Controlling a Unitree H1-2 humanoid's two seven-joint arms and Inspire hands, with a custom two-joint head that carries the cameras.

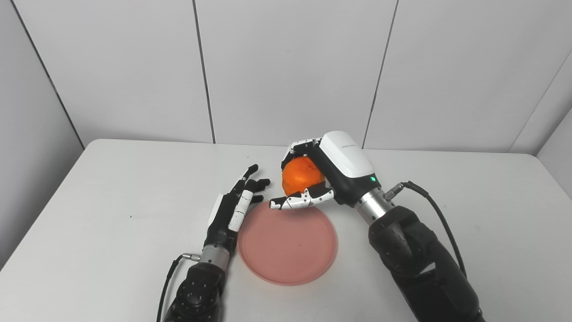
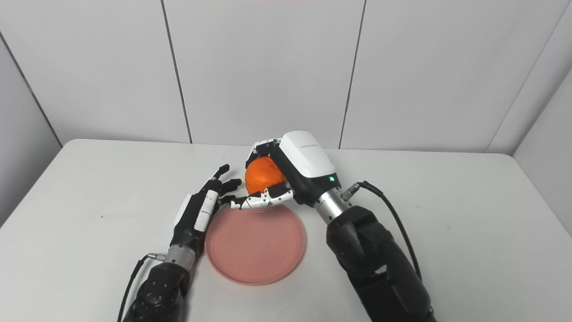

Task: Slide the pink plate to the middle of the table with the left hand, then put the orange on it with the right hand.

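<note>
We see a smooth white table (image 1: pixel 111 214) with rounded corners, set against a wall of pale grey panels (image 1: pixel 286 67) divided by thin dark seams.

Near the middle of the table lies the pink plate (image 1: pixel 288 250), a flat, round disc with a shallow raised rim and a matte, slightly translucent look, like plastic. It is bare.

Our left hand (image 1: pixel 232 210) lies along the plate's left edge, just beside the rim; we cannot tell whether it touches it. The hand is black with white plates on its back. Its fingers (image 1: pixel 250 172) are stretched out and spread apart, pointing away from us, and hold nothing.

Our right hand (image 1: pixel 319 172) is above the far edge of the plate. Its back is a glossy white shell over black housing, with a small green light near the brushed metal wrist. The fingers are curled over the top of the orange (image 1: pixel 301 175) and the white-and-black thumb is tucked under it, so the fruit is clamped between them. The orange is round, bright, with a lightly dimpled skin. It is held off the table, over the plate's far rim, not resting on the plate.

Both forearms are dark and textured, each with a thin black cable (image 1: pixel 440 219) looping from the wrist.
</note>
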